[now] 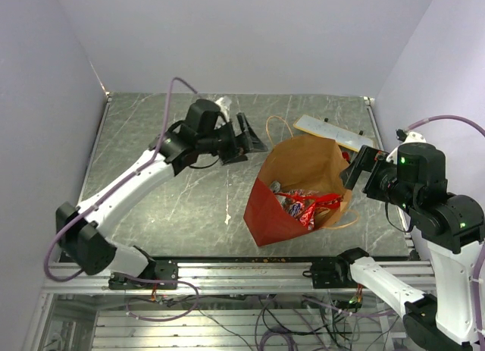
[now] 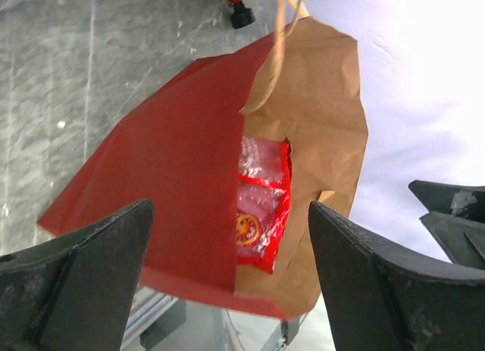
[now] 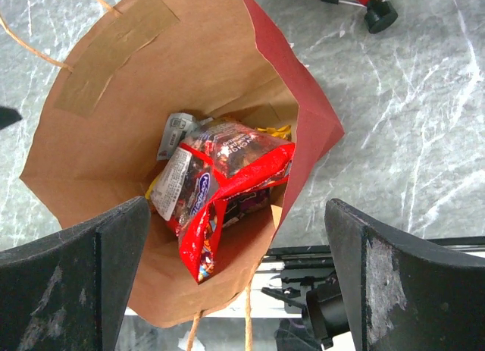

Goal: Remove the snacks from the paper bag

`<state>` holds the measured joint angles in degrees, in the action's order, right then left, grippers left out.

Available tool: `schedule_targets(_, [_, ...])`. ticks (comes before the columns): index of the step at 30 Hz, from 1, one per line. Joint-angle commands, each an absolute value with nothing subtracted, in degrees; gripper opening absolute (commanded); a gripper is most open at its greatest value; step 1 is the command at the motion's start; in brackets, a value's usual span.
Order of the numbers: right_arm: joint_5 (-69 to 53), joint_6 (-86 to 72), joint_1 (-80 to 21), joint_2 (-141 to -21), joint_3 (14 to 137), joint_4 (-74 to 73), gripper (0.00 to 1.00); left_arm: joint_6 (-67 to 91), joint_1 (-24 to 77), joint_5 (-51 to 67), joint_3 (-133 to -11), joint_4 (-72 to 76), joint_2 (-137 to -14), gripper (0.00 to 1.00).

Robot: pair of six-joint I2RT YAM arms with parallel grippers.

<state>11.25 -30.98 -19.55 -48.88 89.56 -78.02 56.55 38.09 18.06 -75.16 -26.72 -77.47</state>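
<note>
One paper bag (image 1: 303,165) was on the surface (image 1: 151,123), with two loop handles (image 1: 276,127) and one red side panel (image 1: 265,214) showing. Inside it, the right wrist view gave five packets that could be told apart: one red chip bag (image 3: 242,169), one silver-blue packet (image 3: 186,188), one silver packet (image 3: 178,127), one yellow wrapper (image 3: 276,130) and one purple wrapper (image 3: 246,203). Any beneath them were hidden. One board (image 1: 333,131) sat in the upper right of the top view. There were two hands, one left hand (image 1: 250,139) and one right hand (image 1: 362,169), each with two fingers (image 3: 76,275). One small red-and-black object (image 3: 367,2) showed at the upper right of the right wrist view.
</note>
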Motion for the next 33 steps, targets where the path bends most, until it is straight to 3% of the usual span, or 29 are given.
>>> schedule_targets(1, [12.44, -30.89, -19.09, -48.45, 90.19, -79.01, 1.00, 51.43, 41.58, 13.95, -84.47, -26.58, -83.06, 0.93])
schedule_targets(6, [11.69, -31.70, -19.15, -48.33, 90.11, -78.79, 1.00, 49.06, 42.45, 13.49, -90.30, -26.10, -89.68, 0.93])
schedule_targets(7, [11.47, -31.78, -19.09, -48.34, 89.90, -78.60, 1.00, 48.66, 42.43, 13.62, -91.55, -26.04, -91.15, 0.98])
schedule_targets(11, [11.40, -31.71, -19.08, -48.51, 89.32, -78.07, 1.00, 47.78, 42.41, 14.76, -97.01, -27.09, -96.41, 0.87])
schedule_targets(17, [11.51, -30.65, -19.16, -48.86, 89.50, -78.10, 1.00, 47.46, 42.45, 16.81, -103.90, -27.04, -101.66, 0.77])
schedule_targets(26, [11.45, -31.83, -19.07, -47.24, 89.03, -77.23, 1.00, 46.63, 40.53, 17.03, -108.46, -29.60, -105.58, 0.48])
schedule_targets(30, [11.13, -32.79, -19.13, -44.34, 88.38, -75.68, 1.00, 44.49, 39.51, 17.24, -112.26, -33.37, -106.69, 0.19])
schedule_targets(33, [11.95, -34.89, -19.13, -42.06, 87.45, -74.58, 1.00, 44.63, 38.91, 17.91, -111.65, -33.18, -105.67, 0.07])
